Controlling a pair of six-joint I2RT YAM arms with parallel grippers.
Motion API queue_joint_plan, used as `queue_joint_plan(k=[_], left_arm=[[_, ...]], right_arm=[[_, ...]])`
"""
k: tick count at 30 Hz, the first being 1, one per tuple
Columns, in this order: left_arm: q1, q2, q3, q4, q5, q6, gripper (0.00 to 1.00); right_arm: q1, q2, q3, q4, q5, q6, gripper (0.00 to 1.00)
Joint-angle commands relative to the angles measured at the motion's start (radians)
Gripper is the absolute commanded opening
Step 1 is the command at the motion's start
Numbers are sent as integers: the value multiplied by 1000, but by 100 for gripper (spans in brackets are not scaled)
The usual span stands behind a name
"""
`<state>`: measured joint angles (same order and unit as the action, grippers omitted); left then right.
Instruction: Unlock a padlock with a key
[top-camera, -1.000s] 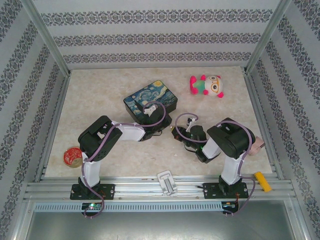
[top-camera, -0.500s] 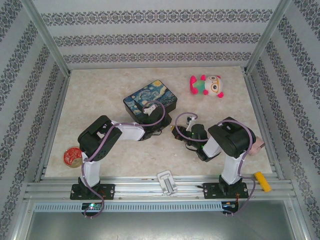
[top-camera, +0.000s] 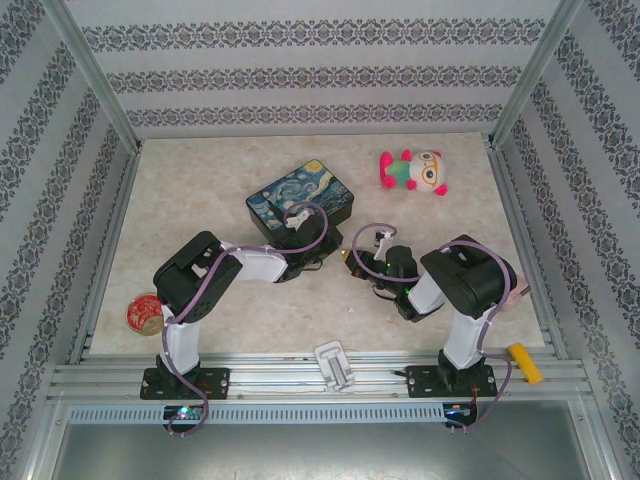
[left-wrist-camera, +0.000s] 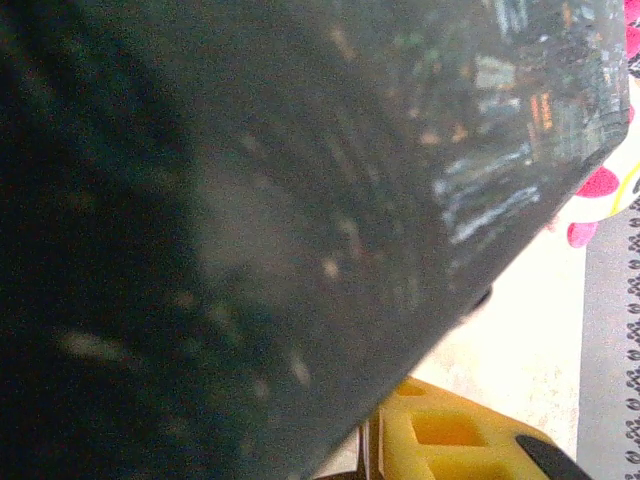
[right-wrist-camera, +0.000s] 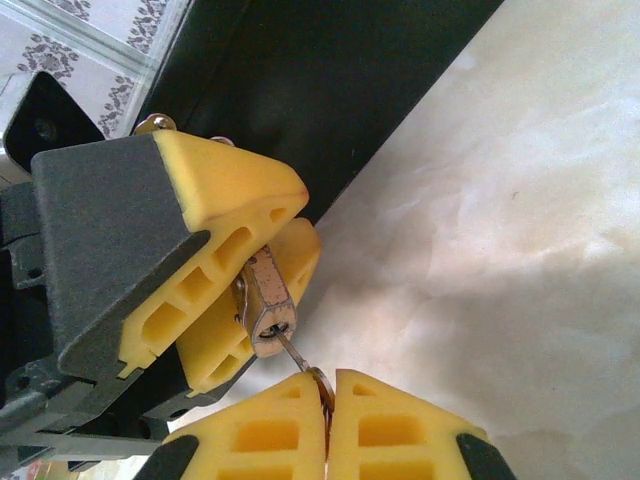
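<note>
Starting at the right end effector (right-wrist-camera: 325, 400): clenched on the head of the key (right-wrist-camera: 294, 353), with the slim blade reaching up to the end face of the padlock (right-wrist-camera: 267, 308). Looks seated in the keyway, though cannot tell how deep. Gripped opposite by the left end effector (right-wrist-camera: 285, 235), clamped across the brass body, over the counter (right-wrist-camera: 500, 250) and close in front of the dark tin (right-wrist-camera: 330, 80). Seen from above, both meeting just off the tin's near edge, well apart from the plush toy (top-camera: 412, 170).

Judging the step in hand to be the turn itself. Line the blade up with the lock body before twisting. Avoid any sideways load, likely to bend so thin a key or lever it out of the pads. Roll the right wrist about the blade's own axis, slowly, without pulling back. Hold the left grip firm and motionless, to stop the body spinning along. Leave room at the lock's far end, hidden behind the pads, for the shackle to spring. Watch for slip at the key's head, pinched by very little metal.
</note>
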<state>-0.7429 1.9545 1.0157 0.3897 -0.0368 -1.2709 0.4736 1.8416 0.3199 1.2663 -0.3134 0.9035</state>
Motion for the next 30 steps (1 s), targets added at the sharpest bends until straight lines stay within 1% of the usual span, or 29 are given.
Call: queue_joint_plan(k=[1, 7, 14, 18, 23, 30], left_arm=[[-41, 9, -40, -26, 265, -143, 3], [-38, 4, -40, -20, 267, -160, 3], [-37, 9, -43, -11, 255, -231, 4], [-36, 11, -41, -9, 253, -261, 4], [-35, 5, -28, -34, 252, -264, 4], [-33, 1, -34, -42, 240, -278, 4]], right_arm=[[3, -42, 52, 119, 4, -46, 0], [16, -51, 30, 120, 63, -45, 0], [80, -47, 30, 119, 196, -39, 0], [90, -45, -6, 119, 254, -15, 0], [85, -57, -23, 110, 298, 5, 0], [74, -77, -59, 87, 306, 22, 0]])
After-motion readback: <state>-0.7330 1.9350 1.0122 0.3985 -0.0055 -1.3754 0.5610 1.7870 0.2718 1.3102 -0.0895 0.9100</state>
